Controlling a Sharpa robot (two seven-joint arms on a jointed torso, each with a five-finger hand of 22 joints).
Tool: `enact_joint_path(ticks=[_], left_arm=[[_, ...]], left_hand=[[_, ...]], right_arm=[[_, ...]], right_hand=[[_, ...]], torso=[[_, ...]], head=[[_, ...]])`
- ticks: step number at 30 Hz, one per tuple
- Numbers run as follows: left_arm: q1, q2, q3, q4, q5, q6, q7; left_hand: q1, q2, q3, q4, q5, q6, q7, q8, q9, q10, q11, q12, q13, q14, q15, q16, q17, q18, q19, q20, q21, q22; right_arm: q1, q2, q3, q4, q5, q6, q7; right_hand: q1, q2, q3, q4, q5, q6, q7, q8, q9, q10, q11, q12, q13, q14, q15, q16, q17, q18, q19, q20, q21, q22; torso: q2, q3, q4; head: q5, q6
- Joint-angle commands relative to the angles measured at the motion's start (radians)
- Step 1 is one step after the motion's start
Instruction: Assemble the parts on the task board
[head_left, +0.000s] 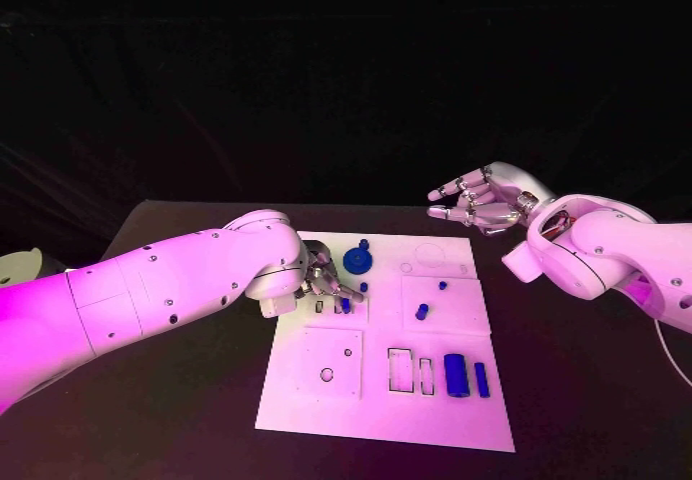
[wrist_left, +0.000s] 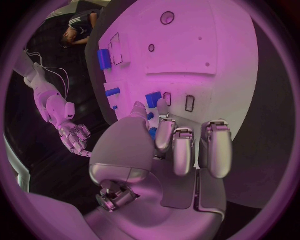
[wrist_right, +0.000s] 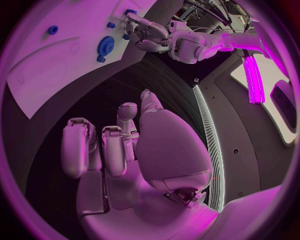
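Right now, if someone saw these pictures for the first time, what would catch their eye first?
Probably the left hand, low over the white task board near its far left corner, with a small blue part at its fingertips; a firm grip can't be confirmed. Next, the right hand, raised over the black table beyond the board's far right corner, fingers curled and holding nothing. The blue gear stands out near the board's far edge.

The left hand (wrist_left: 164, 145) hangs over the task board (wrist_left: 212, 55), its fingertips (wrist_left: 165, 135) curled down beside a small blue block (wrist_left: 153, 99) and two narrow rectangular slots (wrist_left: 189, 103). Farther along the board lie a larger blue block (wrist_left: 104, 59) and a short blue bar (wrist_left: 112, 92). The right hand (wrist_left: 75, 137) hovers off the board over the dark surface (wrist_left: 269, 125), fingers loosely bent.
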Motion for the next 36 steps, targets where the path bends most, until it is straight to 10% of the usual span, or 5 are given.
enact_joint_path(ticks=[1,18,27,36], left_arm=[[0.001,0.006,0.000,-0.003,-0.010,0.030,-0.053],[0.001,0.014,-0.001,-0.008,-0.014,0.031,-0.052],[0.001,0.014,-0.001,-0.005,-0.010,0.038,-0.051],[0.000,-0.001,0.001,0.010,0.000,-0.027,-0.038]], left_hand=[[0.015,-0.005,0.013,0.001,0.003,-0.008,-0.003,0.005,0.003,0.006,0.000,0.004,-0.001,0.105,-0.007,0.003,0.263,-0.018,0.070,-0.006,0.006,0.164],[0.069,-0.041,0.132,-0.004,0.005,-0.014,-0.007,-0.003,0.021,0.004,-0.004,0.001,-0.001,0.105,-0.010,0.003,0.263,-0.018,0.069,-0.009,0.006,0.165],[0.208,-0.064,0.326,-0.066,0.093,-0.030,-0.010,-0.045,0.010,-0.004,-0.010,-0.013,-0.006,0.105,-0.017,0.003,0.263,-0.018,0.069,-0.017,0.005,0.166],[0.128,-0.194,0.701,-0.098,0.096,-0.031,0.006,-0.047,0.044,0.006,0.002,-0.022,-0.008,0.105,-0.004,0.003,0.263,-0.017,0.068,-0.004,0.003,0.166]], right_arm=[[-0.001,0.002,0.000,0.003,-0.008,0.018,0.004],[-0.002,0.005,-0.002,0.006,-0.009,0.022,0.000],[-0.002,0.008,-0.002,0.003,-0.009,0.023,0.000],[-0.003,0.011,-0.003,-0.004,-0.014,0.024,0.000]], right_hand=[[0.007,0.007,-0.003,-0.003,0.009,0.004,-0.002,0.005,0.001,-0.005,0.001,0.001,-0.002,0.078,-0.001,-0.006,0.163,0.018,-0.002,-0.004,-0.004,-0.001],[0.012,0.013,-0.002,-0.005,0.017,0.005,-0.002,0.006,0.001,-0.004,0.001,0.003,-0.002,0.078,-0.001,-0.006,0.163,0.018,-0.002,-0.004,-0.004,-0.001],[0.014,0.014,-0.002,-0.005,0.019,0.006,-0.002,0.006,0.001,-0.004,0.000,0.004,-0.001,0.078,-0.001,-0.006,0.162,0.018,-0.001,-0.004,-0.004,-0.001],[0.015,0.015,-0.001,-0.006,0.021,0.006,-0.002,0.006,0.001,-0.004,0.000,0.005,-0.001,0.078,-0.002,-0.006,0.162,0.018,-0.001,-0.004,-0.004,-0.001]], torso=[[0.001,-0.0001,0.0002],[0.001,0.0005,0.0001],[0.001,0.0003,-0.0002],[0.000,0.0008,0.0010]], head=[[0.005,-0.001],[0.002,-0.003],[0.000,-0.006],[-0.001,-0.006]])
